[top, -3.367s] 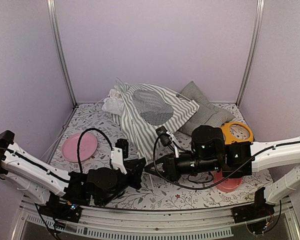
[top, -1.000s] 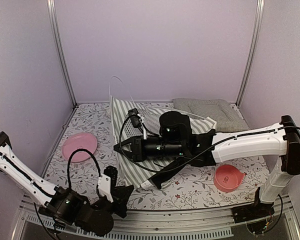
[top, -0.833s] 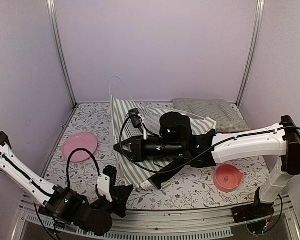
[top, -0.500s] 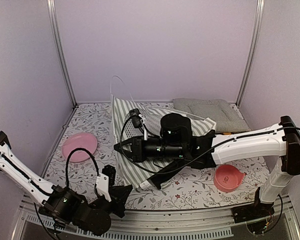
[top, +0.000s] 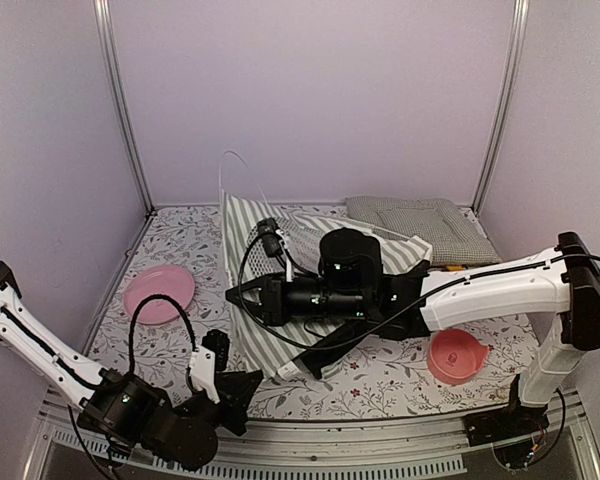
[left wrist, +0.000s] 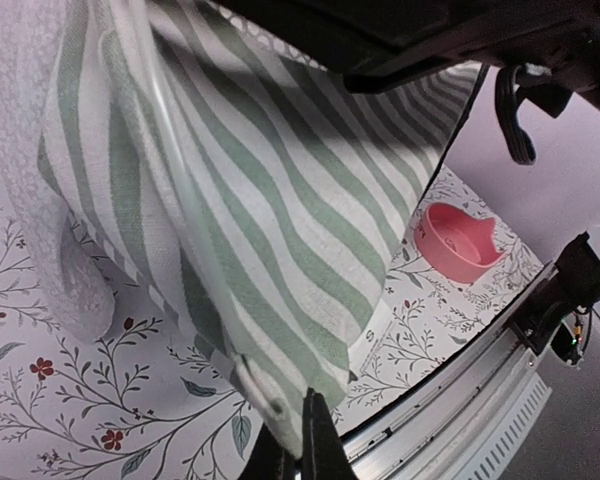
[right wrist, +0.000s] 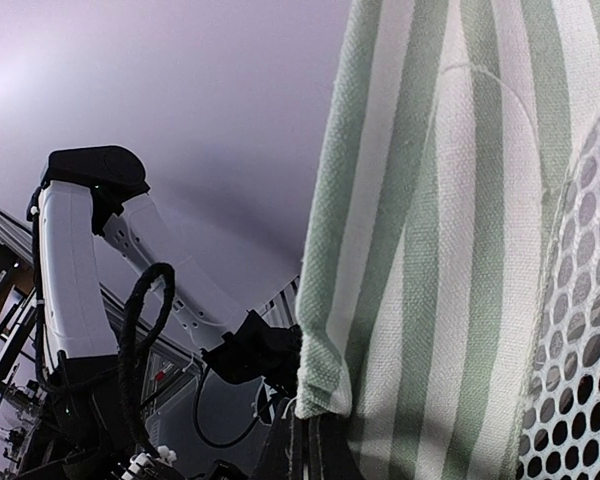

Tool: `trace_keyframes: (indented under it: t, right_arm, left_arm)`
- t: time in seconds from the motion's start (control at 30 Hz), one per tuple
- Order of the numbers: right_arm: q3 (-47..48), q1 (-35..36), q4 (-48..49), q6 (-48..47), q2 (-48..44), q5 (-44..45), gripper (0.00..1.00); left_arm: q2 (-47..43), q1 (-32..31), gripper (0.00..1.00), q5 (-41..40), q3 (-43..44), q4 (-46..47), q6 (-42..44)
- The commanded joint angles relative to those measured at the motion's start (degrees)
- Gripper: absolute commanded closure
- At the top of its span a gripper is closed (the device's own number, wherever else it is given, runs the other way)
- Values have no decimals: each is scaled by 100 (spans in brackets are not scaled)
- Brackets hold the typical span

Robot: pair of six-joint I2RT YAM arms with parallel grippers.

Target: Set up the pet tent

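Floral-print table (top: 380, 385), lilac walls (top: 310, 100). pet tent (top: 248, 228) was held partly raised mid-table, with its striped panel running 11 to 5 o'clock and its mesh door (top: 302, 236) partly under the right arm. right gripper (top: 232, 293) was clamped on the tent's hem at its 9 o'clock edge. left gripper (top: 258, 380) was closed, tips right at the tent's 6 o'clock corner; couldn't tell if fabric was caught. Gingham cushion (top: 420, 222) sat at 1 o'clock, pink plate (top: 160, 293) at 9, pink bowl (top: 457, 355) at 4.
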Motion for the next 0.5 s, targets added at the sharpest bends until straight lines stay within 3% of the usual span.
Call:
trace_keyframes:
  t: [0.0, 0.47]
  right_arm:
    - [194, -128, 940, -173, 60, 744, 100]
    - [245, 34, 881, -137, 203, 807, 100]
  left_arm:
    - [-38, -328, 100, 649, -116, -311, 103]
    - [-179, -332, 100, 611, -171, -382, 71]
